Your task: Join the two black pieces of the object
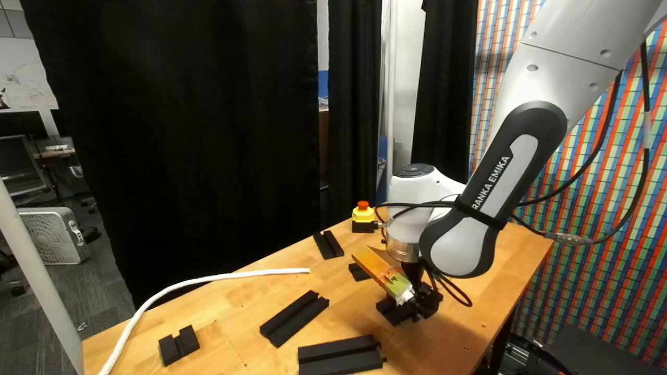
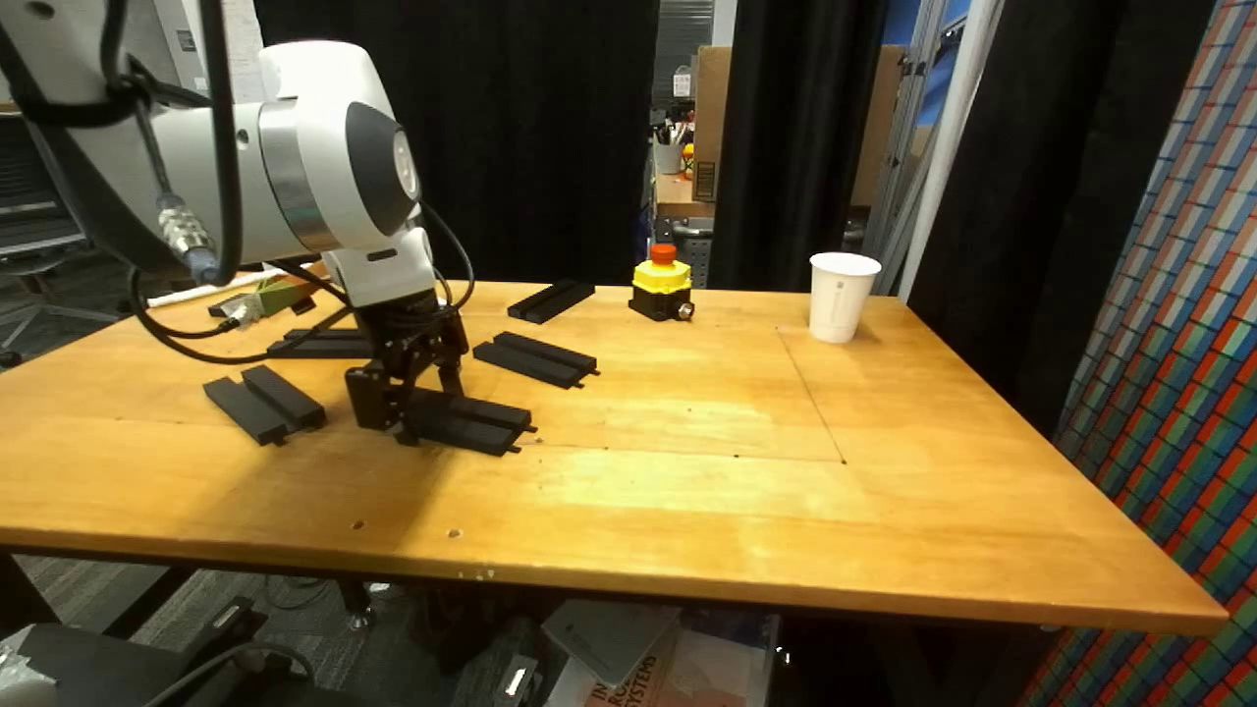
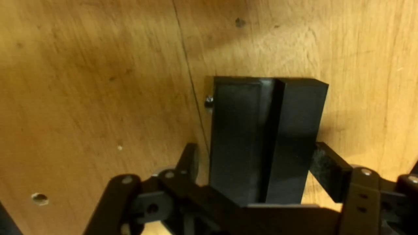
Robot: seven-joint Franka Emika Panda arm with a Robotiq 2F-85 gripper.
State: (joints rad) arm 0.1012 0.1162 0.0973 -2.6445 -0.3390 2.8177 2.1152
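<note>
Several black grooved pieces lie on the wooden table, and I cannot tell which two are meant. In the wrist view a black piece (image 3: 241, 130) lies lengthwise between the fingers of my gripper (image 3: 254, 147). A gap shows between it and the left finger. The right finger is close against its side; I cannot tell if it touches. In both exterior views my gripper (image 1: 419, 307) (image 2: 412, 403) is down at table height around this piece (image 1: 394, 311) (image 2: 471, 422). Two small tabs stick out of its free end. Another piece (image 2: 265, 403) lies close beside the gripper.
More black pieces (image 1: 294, 317) (image 1: 341, 357) (image 1: 328, 245) (image 1: 178, 345) (image 2: 535, 358) lie around on the table (image 2: 638, 511). A yellow and red stop button (image 1: 363, 216) (image 2: 662, 285) and a white cup (image 2: 843, 295) stand on it. A white cable (image 1: 208, 279) crosses its left end.
</note>
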